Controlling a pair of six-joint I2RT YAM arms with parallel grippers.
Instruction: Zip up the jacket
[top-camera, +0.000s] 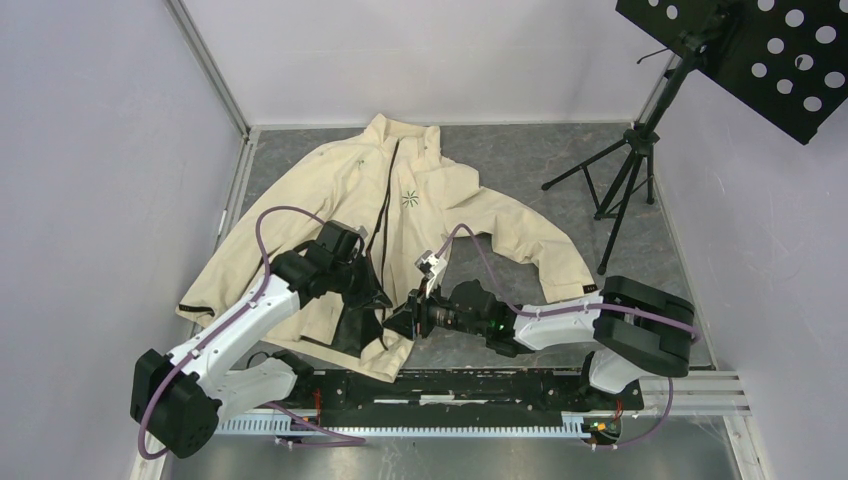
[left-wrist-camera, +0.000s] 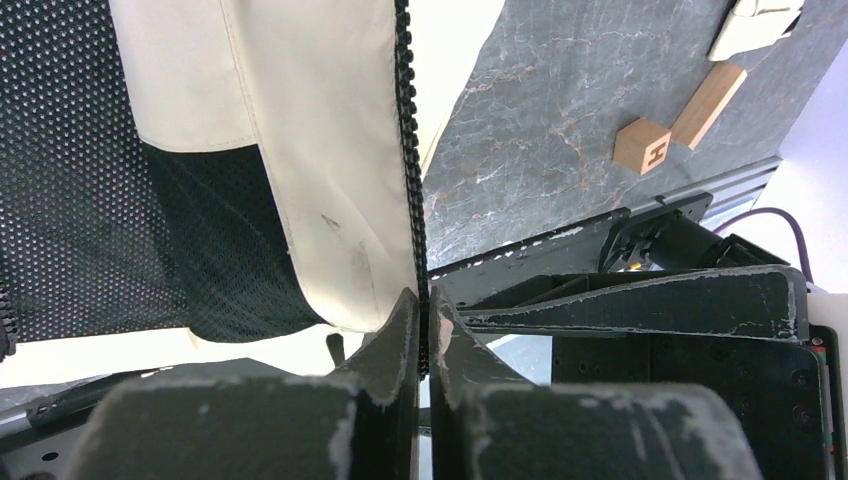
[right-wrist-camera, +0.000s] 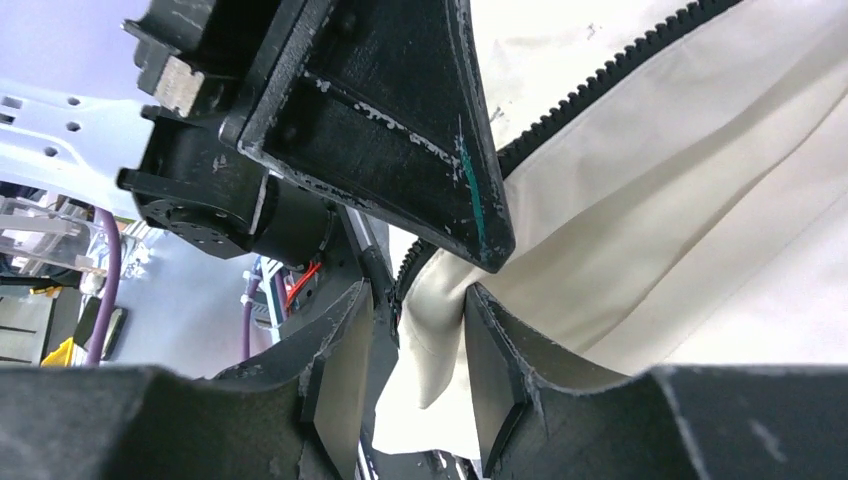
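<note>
The cream jacket (top-camera: 450, 195) lies spread on the grey table, collar at the far side. Its front is open at the bottom, showing black lining. The dark zipper (top-camera: 385, 200) runs down the middle. My left gripper (top-camera: 372, 298) is at the lower front edge. In the left wrist view it (left-wrist-camera: 422, 325) is shut on the zipper teeth (left-wrist-camera: 405, 150). My right gripper (top-camera: 400, 322) is right beside it. In the right wrist view it (right-wrist-camera: 415, 310) is open, with the jacket's bottom corner (right-wrist-camera: 440, 330) hanging between the fingers and the zipper teeth (right-wrist-camera: 600, 85) above. The left gripper's finger (right-wrist-camera: 400, 130) is close overhead.
A black tripod stand (top-camera: 630, 165) with a perforated black panel (top-camera: 770, 50) stands at the back right. White walls close in the table on the left and far sides. Two wooden blocks (left-wrist-camera: 640, 145) lie on the grey surface in the left wrist view.
</note>
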